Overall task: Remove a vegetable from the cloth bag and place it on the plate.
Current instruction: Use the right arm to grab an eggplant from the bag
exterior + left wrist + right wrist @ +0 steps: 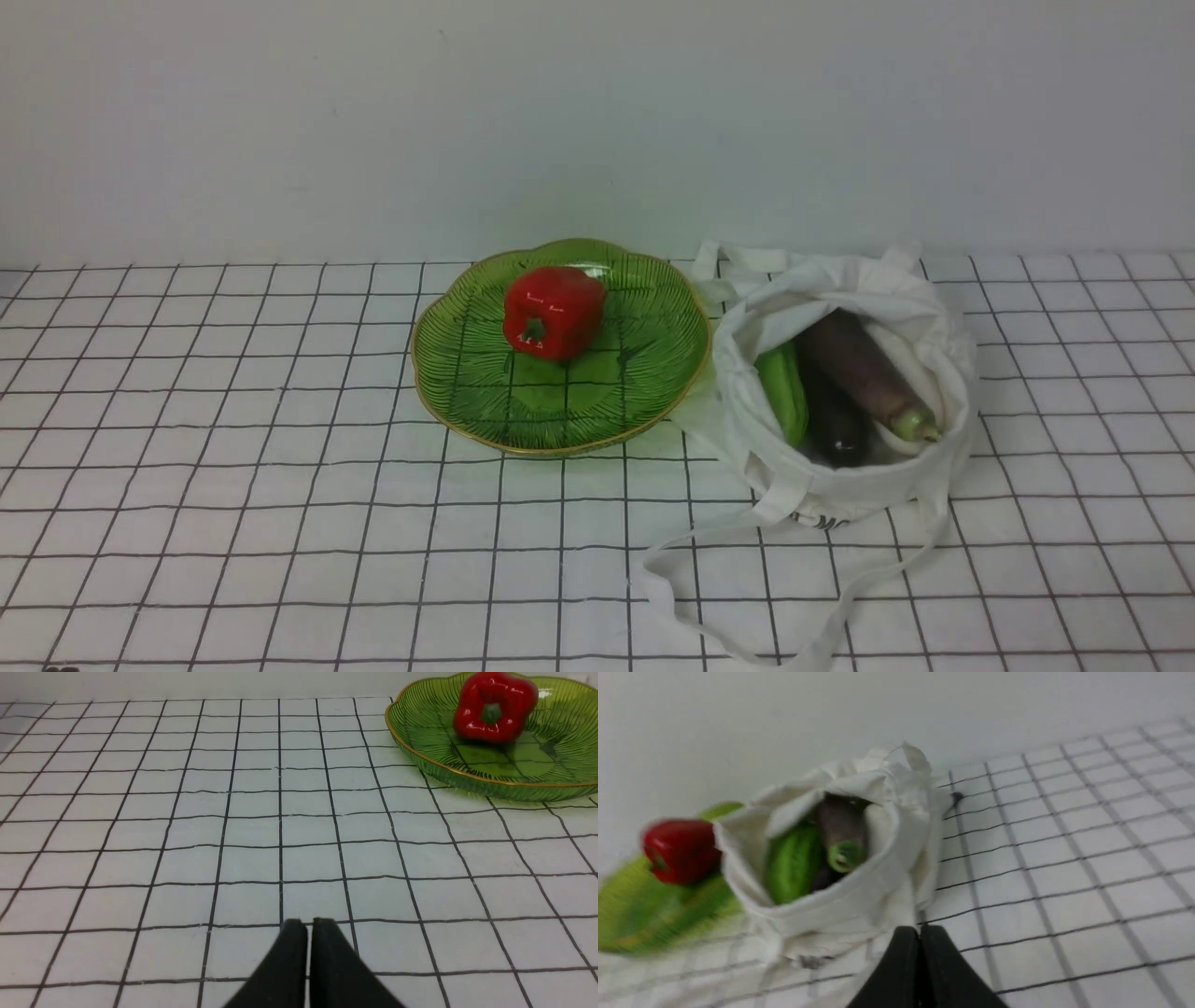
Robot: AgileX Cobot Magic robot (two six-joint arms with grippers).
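The white cloth bag (840, 373) sits open on the table, right of the green glass plate (560, 411). Inside it lies the long dull-purple eggplant (864, 373), its pale green stem end towards the near right. It also shows in the right wrist view (840, 826), inside the bag (859, 886). My right gripper (919, 931) is shut and empty, above the table well short of the bag. My left gripper (308, 924) is shut and empty over bare table, well short of the plate (467, 772). Neither arm shows in the front view.
A red bell pepper (553, 313) lies on the far part of the plate. A green vegetable (784, 392) and a near-black glossy eggplant (834, 425) lie in the bag beside the purple one. The bag's long straps (747, 560) trail on the table in front. A white wall stands behind.
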